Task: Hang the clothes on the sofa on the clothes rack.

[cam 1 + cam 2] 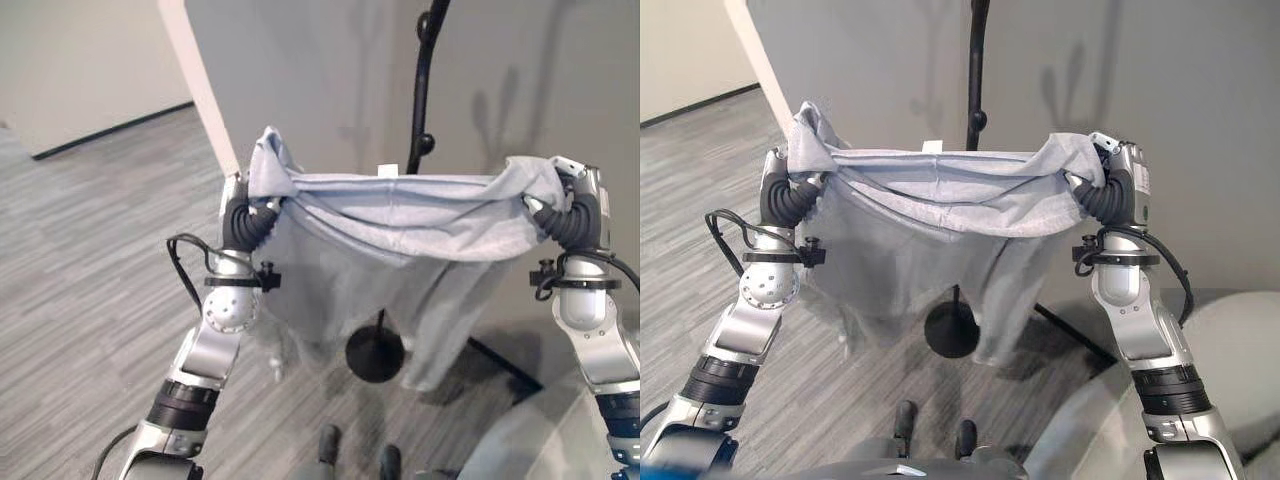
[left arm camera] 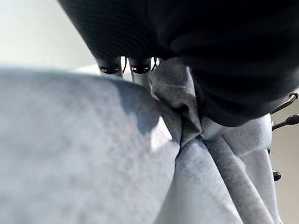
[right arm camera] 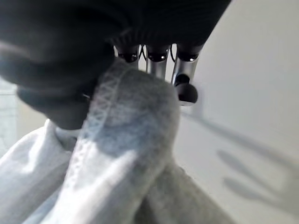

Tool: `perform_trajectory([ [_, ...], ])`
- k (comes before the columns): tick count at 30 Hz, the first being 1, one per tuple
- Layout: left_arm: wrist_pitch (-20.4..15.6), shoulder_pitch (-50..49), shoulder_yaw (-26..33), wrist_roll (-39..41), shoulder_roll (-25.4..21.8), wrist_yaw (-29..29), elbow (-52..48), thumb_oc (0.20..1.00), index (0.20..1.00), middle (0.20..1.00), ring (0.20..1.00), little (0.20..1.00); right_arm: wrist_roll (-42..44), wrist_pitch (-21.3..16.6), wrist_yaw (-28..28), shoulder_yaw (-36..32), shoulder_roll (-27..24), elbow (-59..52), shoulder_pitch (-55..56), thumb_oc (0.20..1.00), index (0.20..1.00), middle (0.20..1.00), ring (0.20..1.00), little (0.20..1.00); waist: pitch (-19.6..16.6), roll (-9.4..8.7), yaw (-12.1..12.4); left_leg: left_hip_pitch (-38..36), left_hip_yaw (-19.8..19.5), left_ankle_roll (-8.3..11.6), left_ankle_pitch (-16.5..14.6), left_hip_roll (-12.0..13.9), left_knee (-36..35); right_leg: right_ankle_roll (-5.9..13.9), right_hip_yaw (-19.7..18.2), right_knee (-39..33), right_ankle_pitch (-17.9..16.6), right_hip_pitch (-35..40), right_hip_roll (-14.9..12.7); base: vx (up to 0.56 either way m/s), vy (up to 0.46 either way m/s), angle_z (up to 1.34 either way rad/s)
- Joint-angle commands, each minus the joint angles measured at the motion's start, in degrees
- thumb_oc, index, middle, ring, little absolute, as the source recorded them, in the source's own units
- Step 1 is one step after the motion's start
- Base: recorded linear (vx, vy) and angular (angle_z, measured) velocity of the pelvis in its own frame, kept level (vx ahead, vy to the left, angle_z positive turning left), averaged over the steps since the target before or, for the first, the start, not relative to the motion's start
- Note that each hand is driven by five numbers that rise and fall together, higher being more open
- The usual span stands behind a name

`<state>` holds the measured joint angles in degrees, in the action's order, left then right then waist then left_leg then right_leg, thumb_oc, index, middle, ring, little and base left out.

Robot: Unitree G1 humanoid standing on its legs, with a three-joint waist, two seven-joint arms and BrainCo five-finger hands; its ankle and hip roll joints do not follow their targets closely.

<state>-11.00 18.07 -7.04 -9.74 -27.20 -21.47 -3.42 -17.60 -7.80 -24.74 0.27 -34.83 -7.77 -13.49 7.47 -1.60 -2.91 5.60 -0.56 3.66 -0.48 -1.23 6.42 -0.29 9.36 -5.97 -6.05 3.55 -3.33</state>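
Note:
A pale blue-grey garment (image 1: 400, 225) hangs stretched between my two raised hands, its body drooping toward the floor. My left hand (image 1: 243, 215) is shut on the left end of the garment's waistband, with cloth (image 2: 182, 112) bunched between thumb and fingers. My right hand (image 1: 1118, 185) is shut on the right end of the waistband, where a hemmed fold (image 3: 126, 121) passes through its fingers. Straight behind the garment stands the black clothes rack (image 1: 420, 90), with its round base (image 1: 375, 355) on the floor under the cloth. The garment hangs in front of the pole, apart from its hooks.
A grey wall (image 1: 520, 80) stands right behind the rack. A white panel edge (image 1: 200, 80) slants at the left. A light grey sofa (image 1: 1240, 340) curves in at the lower right. Grey wood-look flooring spreads to the left.

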Motion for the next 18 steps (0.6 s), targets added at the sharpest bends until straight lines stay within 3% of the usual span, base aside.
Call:
perform_trajectory([
  [1,-0.18,-2.03,7.01,1.32,-3.75,-2.51,0.52,0.2,0.2,0.2,0.2,0.2,0.74,1.55,-3.53,-7.38,-1.81,3.58,-1.03,0.2,0.2,0.2,0.2,0.2,-6.3,0.2,3.35,-7.82,-1.72,1.34,2.03,2.98,-11.42,7.1,-2.59,1.16,6.27,2.45,-0.06,0.06,0.082,-0.6],
  [18,-0.36,-1.51,6.67,1.55,-4.27,-2.52,-0.57,0.2,0.2,0.2,0.2,0.2,0.25,1.61,-3.4,-7.92,-0.8,2.27,-0.72,0.2,0.2,0.2,0.2,0.2,-7.0,-0.4,3.31,-9.45,-0.07,-0.23,-0.21,2.52,-11.42,8.43,-4.3,1.02,5.8,2.24,-1.83,0.02,0.027,-0.01],
])
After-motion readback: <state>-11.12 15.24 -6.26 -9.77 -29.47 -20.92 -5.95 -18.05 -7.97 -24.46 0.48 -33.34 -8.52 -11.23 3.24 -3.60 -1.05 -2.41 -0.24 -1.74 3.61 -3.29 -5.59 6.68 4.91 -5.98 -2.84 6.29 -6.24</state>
